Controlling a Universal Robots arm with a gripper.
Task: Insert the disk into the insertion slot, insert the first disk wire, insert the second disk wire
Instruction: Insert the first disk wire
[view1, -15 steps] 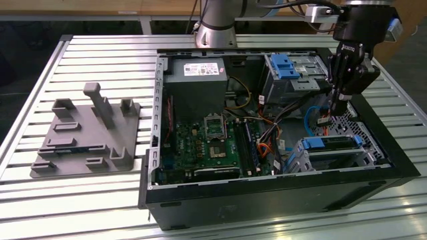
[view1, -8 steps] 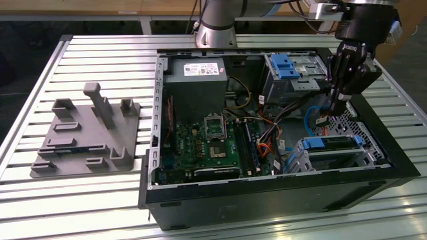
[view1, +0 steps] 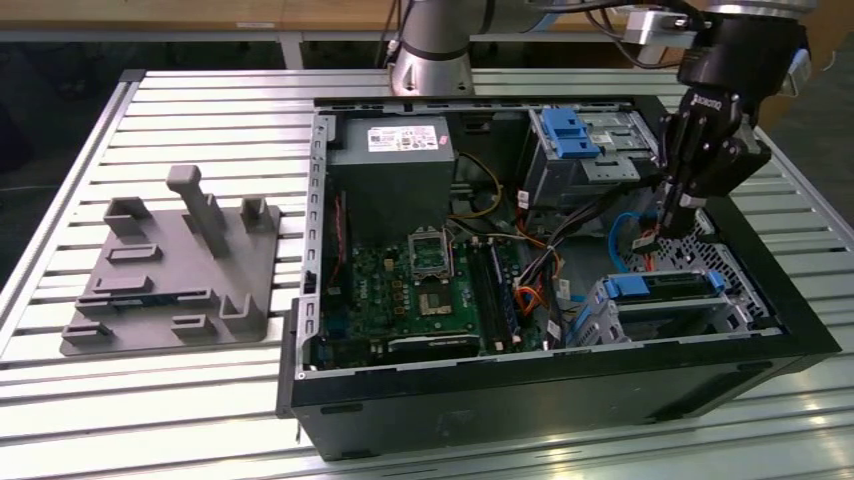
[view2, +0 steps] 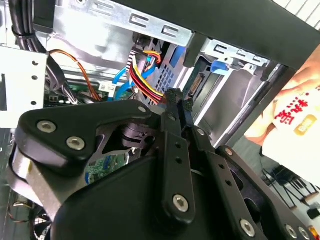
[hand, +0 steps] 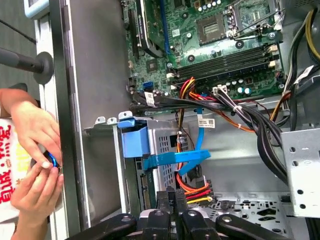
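Lower right: the disk (view1: 663, 287) seated in the insertion slot (view1: 594, 318). Behind it, gripper (view1: 677, 225), jaws closed to a sliver at the first disk wire (hand: 192, 186) plug; hold unclear. Beside drapes the second disk wire (hand: 182, 159). A person's hands (hand: 35, 150) outside the case (view1: 534, 400).

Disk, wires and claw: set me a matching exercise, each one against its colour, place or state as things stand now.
1 disk
2 first disk wire
3 second disk wire
4 claw

A light blue, flat
B red, orange and yellow strands
C blue-framed, seated in the grey insertion slot
D black, shut on a wire's plug

Pairs: 1-C; 2-B; 3-A; 4-D
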